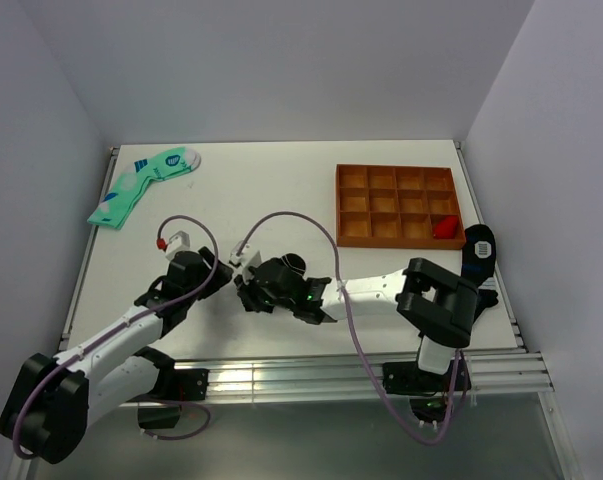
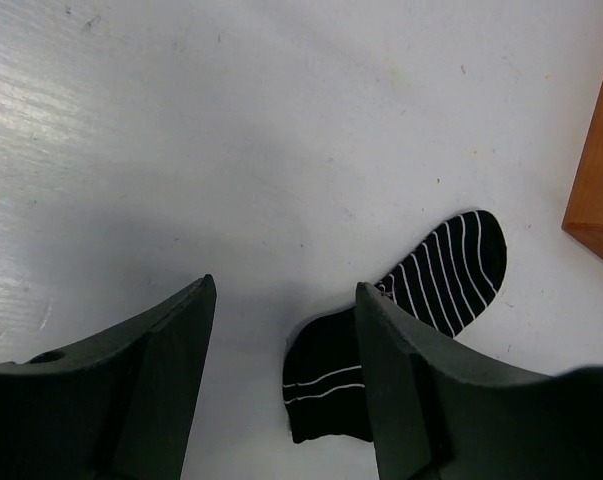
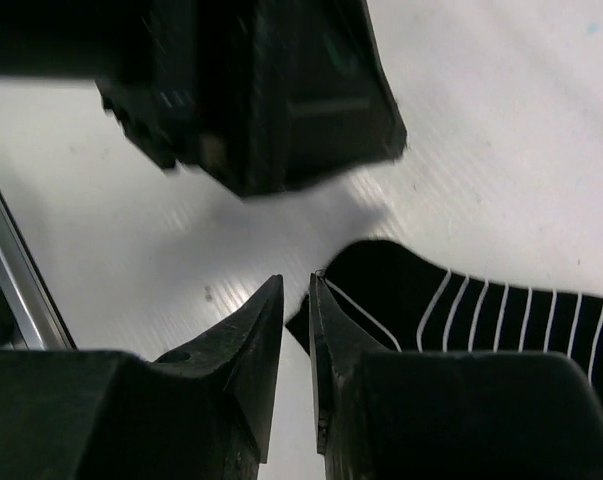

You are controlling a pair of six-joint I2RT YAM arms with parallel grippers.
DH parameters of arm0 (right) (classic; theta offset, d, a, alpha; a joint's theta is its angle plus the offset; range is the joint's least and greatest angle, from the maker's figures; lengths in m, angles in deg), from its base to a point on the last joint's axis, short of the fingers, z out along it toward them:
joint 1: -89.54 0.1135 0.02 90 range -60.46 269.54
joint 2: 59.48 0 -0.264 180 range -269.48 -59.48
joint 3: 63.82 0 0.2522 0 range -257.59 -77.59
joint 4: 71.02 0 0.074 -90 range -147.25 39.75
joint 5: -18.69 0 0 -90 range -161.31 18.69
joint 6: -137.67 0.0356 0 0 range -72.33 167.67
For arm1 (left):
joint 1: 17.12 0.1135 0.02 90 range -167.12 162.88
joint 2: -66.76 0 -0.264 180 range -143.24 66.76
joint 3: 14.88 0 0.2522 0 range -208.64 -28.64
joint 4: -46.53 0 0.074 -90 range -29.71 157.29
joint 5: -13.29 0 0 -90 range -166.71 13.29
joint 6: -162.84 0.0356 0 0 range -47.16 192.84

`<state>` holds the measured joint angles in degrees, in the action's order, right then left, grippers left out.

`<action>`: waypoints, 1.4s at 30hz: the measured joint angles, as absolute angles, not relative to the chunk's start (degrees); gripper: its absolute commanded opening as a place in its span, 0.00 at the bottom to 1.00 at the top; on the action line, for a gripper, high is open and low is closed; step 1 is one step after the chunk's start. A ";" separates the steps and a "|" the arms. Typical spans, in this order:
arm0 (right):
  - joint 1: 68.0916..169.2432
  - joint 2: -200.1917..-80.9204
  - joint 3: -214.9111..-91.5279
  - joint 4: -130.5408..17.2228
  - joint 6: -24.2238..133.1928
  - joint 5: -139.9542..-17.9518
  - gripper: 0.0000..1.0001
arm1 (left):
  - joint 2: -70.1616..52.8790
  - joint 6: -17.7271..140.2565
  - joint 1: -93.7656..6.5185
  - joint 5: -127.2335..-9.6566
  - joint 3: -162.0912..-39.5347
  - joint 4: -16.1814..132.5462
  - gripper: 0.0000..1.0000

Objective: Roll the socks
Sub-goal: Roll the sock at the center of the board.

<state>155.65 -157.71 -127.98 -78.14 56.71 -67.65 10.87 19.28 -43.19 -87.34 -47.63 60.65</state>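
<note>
1. White table (image 1: pixel 281 190) fills most of the top view, with grey walls round it.
2. Left arm (image 1: pixel 111 345) reaches from the lower left toward the front middle. Right arm (image 1: pixel 381 290) reaches leftward from the lower right. The two wrists meet there, close together.
3. Orange-brown tray (image 1: pixel 339 205) with a grid of compartments sits at the far right of the table.
4. Mint-green socks (image 1: pixel 141 185) with blue marks lie in the far left corner, well apart from both arms.
5. Black sock (image 2: pixel 441 270) with thin white stripes lies on the table under the two wrists with a bend in it. The top view mostly hides it.
6. Left gripper (image 2: pixel 286 287) has its fingers spread. One end of the sock lies in the gap, close to one finger, not clamped.
7. Right gripper (image 3: pixel 296 280) has its fingers almost pressed together, with a thin slit between. The sock's edge is at one fingertip, and I cannot tell if the fabric is nipped.
8. Black piece (image 1: pixel 478 250) with a white patch lies at the right table edge, just beside the tray. It is too small to tell more.
9. Red item (image 1: pixel 444 228) sits in the tray's near right compartment.
</note>
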 measured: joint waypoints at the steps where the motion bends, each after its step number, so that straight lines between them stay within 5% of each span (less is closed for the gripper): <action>1: 156.39 -158.30 -129.81 -77.02 56.73 -66.30 0.23 | 11.06 19.13 -43.19 -87.67 -47.69 61.02 0.64; 9: 159.41 -163.57 -134.82 -71.10 58.46 -60.09 0.20 | 14.84 17.60 -42.23 -92.52 -52.44 67.66 0.75; 42: 162.55 -169.73 -141.75 -58.84 61.95 -50.86 0.28 | 13.77 17.67 -36.08 -91.49 -56.63 68.41 0.75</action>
